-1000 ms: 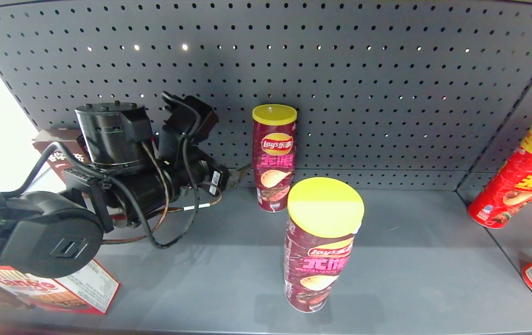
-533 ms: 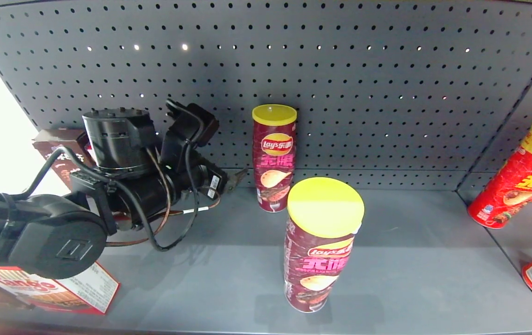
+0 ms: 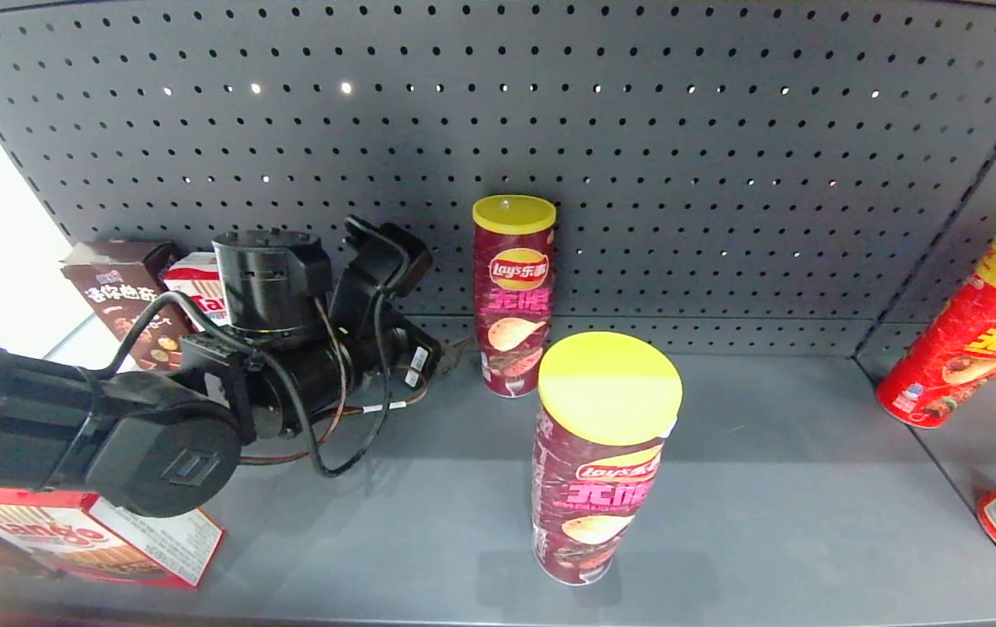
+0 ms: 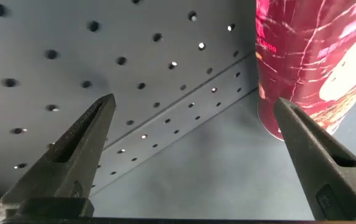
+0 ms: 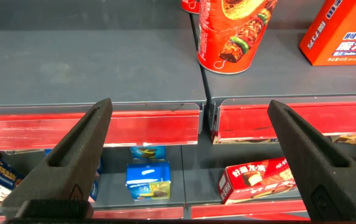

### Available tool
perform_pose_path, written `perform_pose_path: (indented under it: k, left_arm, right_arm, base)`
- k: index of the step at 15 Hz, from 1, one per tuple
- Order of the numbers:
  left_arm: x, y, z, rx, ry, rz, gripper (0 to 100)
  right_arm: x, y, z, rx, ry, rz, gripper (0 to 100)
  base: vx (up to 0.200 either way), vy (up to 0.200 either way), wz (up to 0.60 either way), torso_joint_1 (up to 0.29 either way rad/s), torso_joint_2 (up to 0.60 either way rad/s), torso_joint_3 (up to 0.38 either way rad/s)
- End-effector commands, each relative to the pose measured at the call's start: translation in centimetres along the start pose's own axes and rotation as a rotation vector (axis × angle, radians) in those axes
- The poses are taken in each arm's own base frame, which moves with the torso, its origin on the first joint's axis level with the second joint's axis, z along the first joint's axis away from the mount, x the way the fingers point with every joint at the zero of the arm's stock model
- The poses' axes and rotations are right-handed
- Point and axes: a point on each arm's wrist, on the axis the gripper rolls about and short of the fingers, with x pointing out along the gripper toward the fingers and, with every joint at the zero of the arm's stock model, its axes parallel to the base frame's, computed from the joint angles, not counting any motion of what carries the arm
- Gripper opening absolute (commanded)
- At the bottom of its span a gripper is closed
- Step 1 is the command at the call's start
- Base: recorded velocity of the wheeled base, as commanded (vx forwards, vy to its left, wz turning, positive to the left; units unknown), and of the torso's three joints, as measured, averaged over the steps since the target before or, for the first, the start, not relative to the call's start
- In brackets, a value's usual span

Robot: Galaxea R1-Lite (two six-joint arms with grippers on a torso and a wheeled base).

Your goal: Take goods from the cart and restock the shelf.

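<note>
On the shelf point(image 3: 768, 488), the left gripper point(image 4: 193, 102), largely hidden behind its own wrist in the head view, shows spread and empty in its wrist view, at 9 o'clock of the upright, maroon, yellow-lidded rear chip can point(image 3: 513, 296), while the right gripper point(image 5: 190, 104) gapes empty too.

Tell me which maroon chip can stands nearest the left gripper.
The rear can, by the pegboard beside the left gripper; the front can stands forward on the shelf.

Open shelf floor point(image 3: 794, 453) lies between front canister point(image 3: 602, 453) and red cans point(image 3: 968, 331).
</note>
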Motion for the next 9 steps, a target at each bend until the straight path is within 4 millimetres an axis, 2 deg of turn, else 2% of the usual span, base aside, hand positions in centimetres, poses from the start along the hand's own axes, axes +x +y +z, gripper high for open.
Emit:
perform_pose_path:
  k: [1, 9]
  left_arm:
    - [0.5, -0.3, -0.2, 0.001, 0.006, -0.001, 100]
    - [1.4, -1.5, 0.8, 0.008, -0.028, -0.031, 100]
  right_arm:
    - [0.0, 0.0, 0.0, -0.001, 0.002, 0.000, 100]
    - [0.0, 0.0, 0.0, -0.001, 0.002, 0.000, 100]
  base:
    - [0.000, 0.000, 0.00, 0.000, 0.00, 0.000]
    - [0.000, 0.000, 0.00, 0.000, 0.00, 0.000]
